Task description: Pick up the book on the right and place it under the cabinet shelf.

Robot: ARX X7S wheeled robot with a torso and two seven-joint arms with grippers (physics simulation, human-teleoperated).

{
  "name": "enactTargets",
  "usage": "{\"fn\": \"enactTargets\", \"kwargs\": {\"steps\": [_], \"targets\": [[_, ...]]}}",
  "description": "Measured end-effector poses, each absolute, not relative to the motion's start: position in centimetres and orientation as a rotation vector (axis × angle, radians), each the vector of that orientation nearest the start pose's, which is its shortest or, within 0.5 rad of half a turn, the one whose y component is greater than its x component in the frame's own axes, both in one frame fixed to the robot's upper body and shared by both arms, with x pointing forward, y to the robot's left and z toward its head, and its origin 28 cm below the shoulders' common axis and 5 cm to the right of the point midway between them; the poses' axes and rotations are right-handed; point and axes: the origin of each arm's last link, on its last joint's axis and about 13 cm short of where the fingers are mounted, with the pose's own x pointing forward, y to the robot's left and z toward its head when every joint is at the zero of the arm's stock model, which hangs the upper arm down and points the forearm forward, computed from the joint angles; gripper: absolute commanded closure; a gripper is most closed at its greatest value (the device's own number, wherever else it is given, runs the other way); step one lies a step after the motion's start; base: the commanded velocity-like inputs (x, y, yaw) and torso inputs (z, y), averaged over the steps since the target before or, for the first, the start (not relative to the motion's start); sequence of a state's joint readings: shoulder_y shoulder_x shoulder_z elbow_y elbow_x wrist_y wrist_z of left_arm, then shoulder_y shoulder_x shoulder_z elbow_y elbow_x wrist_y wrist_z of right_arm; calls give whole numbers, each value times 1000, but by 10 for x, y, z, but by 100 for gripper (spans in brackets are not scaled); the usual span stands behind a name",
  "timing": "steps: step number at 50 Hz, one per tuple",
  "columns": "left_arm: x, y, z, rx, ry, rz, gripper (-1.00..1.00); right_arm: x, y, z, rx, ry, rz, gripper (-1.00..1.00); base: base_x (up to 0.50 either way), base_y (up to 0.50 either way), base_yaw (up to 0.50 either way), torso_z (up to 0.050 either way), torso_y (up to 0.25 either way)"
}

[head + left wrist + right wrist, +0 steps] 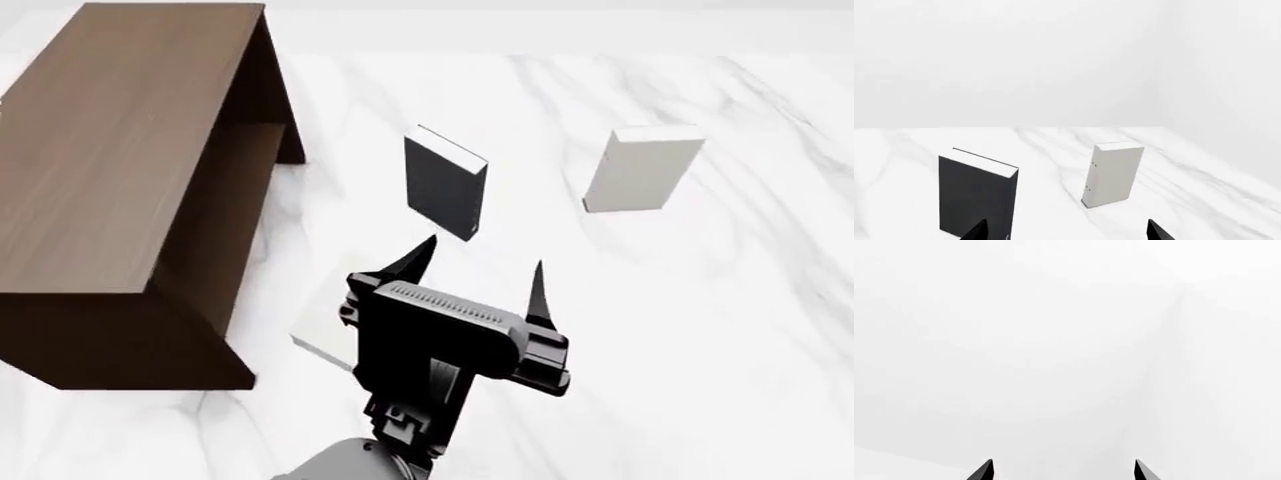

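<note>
My left gripper (pixel 483 268) hangs empty, fingers spread.
The book (pixel 642 170) stands upright at the frame's upper right, well apart; my right gripper (pixel 1063 471) also gapes.

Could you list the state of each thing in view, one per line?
Left pincer: open, empty, facing the black book.
Right pincer: open, empty, pointed at blank white background.
Book: upright on the table, untouched.
Black book: upright, ungrasped.
Pale book: lying flat, partly hidden by the left arm.
Cabinet shelf: standing on the table; the visible part of its hollow looks bare.
</note>
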State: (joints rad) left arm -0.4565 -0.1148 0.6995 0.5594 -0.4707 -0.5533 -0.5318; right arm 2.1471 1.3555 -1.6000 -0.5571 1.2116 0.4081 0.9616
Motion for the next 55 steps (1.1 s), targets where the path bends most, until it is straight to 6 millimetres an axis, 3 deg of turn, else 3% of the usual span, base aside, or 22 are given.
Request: {"fn": "enactTargets", "kwargs": {"steps": [24,55], "targets": [[199,74,152,-155,-199,-425,-100,204,-208,356,-465,-542,-402,-100,0,0,0,0,-222],[207,49,114,-235,-151,-290,-100,205,-209,358,-472,-539,-401,-100,0,0,0,0,-4]]}}
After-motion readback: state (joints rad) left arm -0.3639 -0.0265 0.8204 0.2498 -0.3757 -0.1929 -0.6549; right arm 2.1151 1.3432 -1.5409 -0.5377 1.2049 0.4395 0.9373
